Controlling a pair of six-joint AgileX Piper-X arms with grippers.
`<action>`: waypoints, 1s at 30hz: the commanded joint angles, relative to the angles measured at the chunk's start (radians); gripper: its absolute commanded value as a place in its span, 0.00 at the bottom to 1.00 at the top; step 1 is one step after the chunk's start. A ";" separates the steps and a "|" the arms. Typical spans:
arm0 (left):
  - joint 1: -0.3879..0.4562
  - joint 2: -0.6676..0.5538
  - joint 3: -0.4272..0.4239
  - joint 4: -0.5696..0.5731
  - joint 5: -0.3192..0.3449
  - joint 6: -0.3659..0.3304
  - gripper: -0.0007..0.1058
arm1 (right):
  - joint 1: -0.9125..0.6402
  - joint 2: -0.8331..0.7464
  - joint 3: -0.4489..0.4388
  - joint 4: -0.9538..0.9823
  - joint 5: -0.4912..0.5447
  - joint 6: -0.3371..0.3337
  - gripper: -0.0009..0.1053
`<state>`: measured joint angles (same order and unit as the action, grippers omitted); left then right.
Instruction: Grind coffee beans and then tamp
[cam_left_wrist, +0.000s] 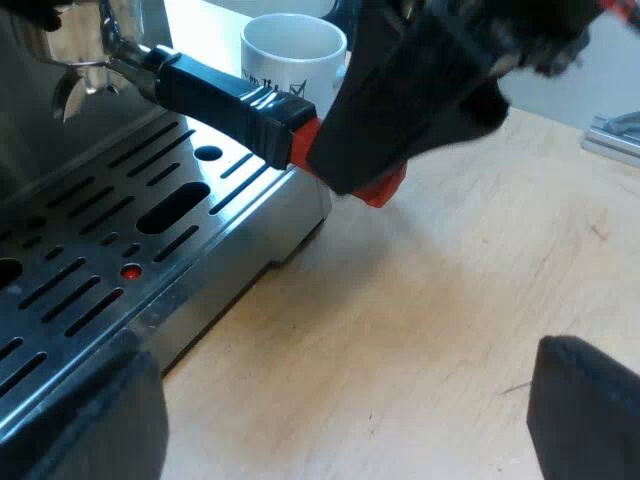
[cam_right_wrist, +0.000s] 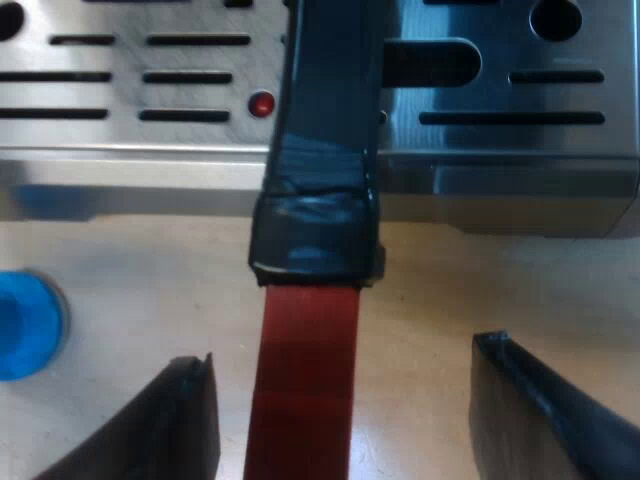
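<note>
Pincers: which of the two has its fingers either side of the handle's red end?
The right pincer: its open fingers flank the red end; the left pincer hangs open over the table.

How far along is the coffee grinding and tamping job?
The holder sits in the machine; whether it holds grounds is hidden. The right gripper is open astride its red handle end. Tamping remains: the blue tamper lies untouched; left gripper open.

1. Pale wooden bench (cam_left_wrist: 450, 300), light grain, a few small dark marks.
2. Resting directly on it: steel coffee machine (cam_left_wrist: 290, 215), slotted drip tray (cam_left_wrist: 120, 250) at its base.
3. Beside the machine's corner: white mug (cam_left_wrist: 293, 55), base hidden.
4. Near the machine's front: blue tamper (cam_right_wrist: 22, 325).
5. Well apart: grey metal piece (cam_left_wrist: 612, 135), kind unclear.
</note>
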<state>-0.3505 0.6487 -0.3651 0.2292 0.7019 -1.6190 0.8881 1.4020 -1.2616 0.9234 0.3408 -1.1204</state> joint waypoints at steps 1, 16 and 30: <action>-0.007 -0.005 -0.005 -0.020 0.012 0.005 0.80 | -0.004 0.023 -0.004 0.002 -0.010 -0.012 0.54; -0.007 -0.005 -0.005 -0.020 0.012 0.005 0.80 | -0.039 0.107 -0.004 -0.053 -0.008 -0.012 0.54; -0.007 -0.005 -0.005 -0.020 0.012 0.005 0.80 | -0.039 0.107 -0.004 -0.045 -0.008 -0.012 0.35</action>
<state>-0.3505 0.6487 -0.3651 0.2292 0.7019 -1.6190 0.8543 1.5084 -1.2616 0.8650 0.3345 -1.1204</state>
